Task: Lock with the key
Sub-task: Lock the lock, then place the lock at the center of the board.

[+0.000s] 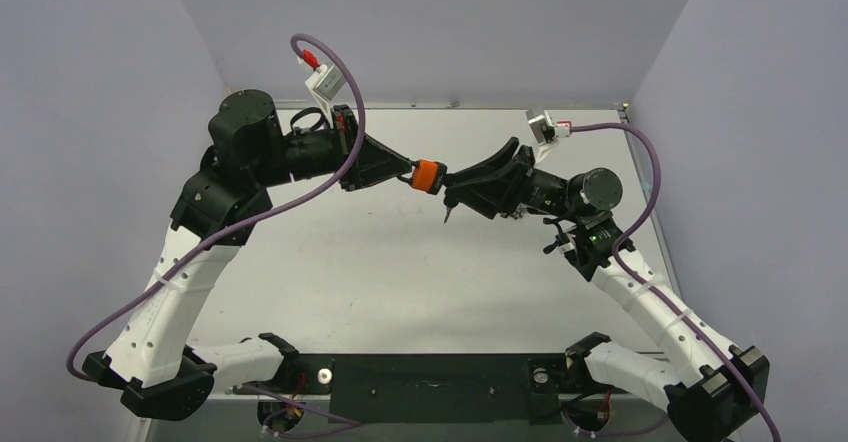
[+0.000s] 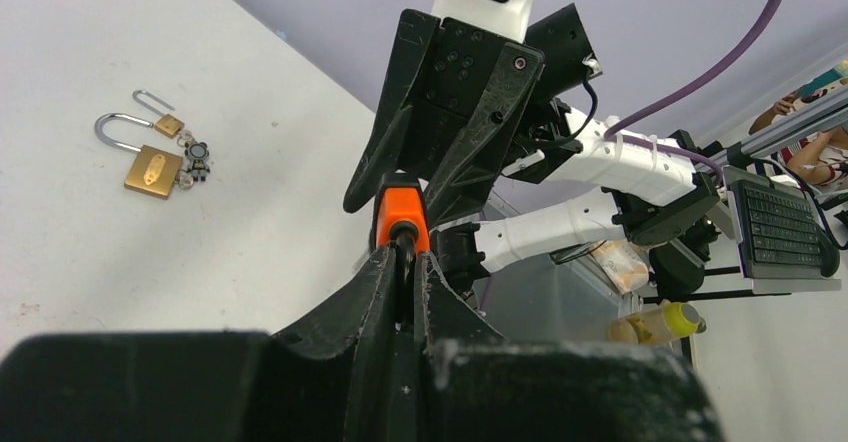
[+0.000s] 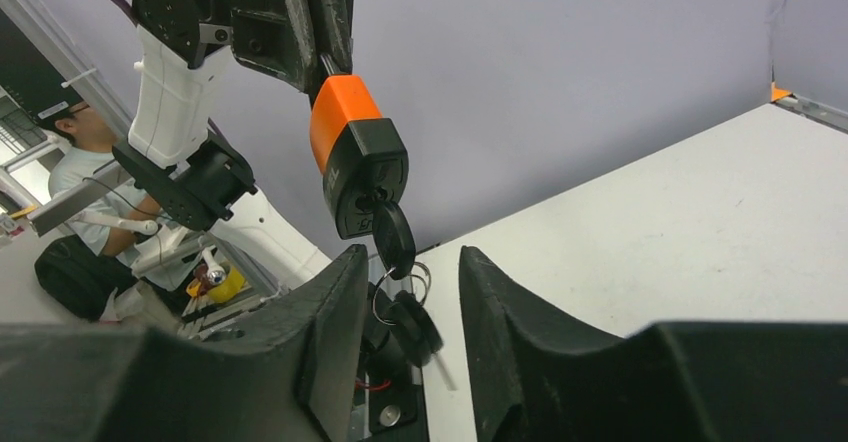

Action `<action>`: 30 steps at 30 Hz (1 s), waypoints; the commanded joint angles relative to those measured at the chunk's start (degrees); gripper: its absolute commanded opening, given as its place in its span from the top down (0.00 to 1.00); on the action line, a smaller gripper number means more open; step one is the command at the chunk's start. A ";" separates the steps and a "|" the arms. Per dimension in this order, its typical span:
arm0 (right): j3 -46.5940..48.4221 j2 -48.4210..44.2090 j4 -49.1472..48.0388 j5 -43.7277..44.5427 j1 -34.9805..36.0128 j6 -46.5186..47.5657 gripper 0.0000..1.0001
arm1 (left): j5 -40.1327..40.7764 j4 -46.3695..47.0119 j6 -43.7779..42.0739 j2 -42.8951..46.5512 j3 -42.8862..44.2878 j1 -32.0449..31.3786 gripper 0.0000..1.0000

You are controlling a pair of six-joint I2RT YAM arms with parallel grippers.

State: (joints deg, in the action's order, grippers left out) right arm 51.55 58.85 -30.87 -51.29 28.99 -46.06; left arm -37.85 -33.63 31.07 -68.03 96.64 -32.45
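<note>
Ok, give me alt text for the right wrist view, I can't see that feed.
An orange-and-black padlock hangs from the left hand, with a black-headed key in its keyhole and a ring with a second key dangling below. The right hand is open, one finger either side of the dangling keys, with white table at right.

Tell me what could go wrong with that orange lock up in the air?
The left gripper pinches the orange padlock only at its thin top, above the table, so a shove could twist it loose. The right gripper is open around the key, and the spare key dangling below it might get pinched instead.
</note>
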 commanded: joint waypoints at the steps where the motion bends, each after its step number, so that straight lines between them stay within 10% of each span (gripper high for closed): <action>1: 2.31 -0.72 -0.27 0.71 0.67 2.33 0.71 | -1.01 5.14 0.62 1.33 0.63 0.36 1.00; 8: 2.25 -1.52 3.90 2.49 0.59 4.85 1.00 | -0.60 4.91 0.44 0.75 0.55 0.43 1.00; 23: -9.90 -7.74 11.15 10.48 -7.24 8.61 1.00 | -4.68 2.74 -1.82 -0.08 -0.97 11.73 1.00; 30: -6.74 -3.12 27.82 29.03 0.15 16.35 1.00 | 6.41 7.10 3.97 0.69 -16.50 11.87 1.00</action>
State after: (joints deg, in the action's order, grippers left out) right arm 41.98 53.19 -11.42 -35.20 24.97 -35.07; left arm -38.02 -32.29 31.33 -68.05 87.92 -20.99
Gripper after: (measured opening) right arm 0.058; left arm 0.045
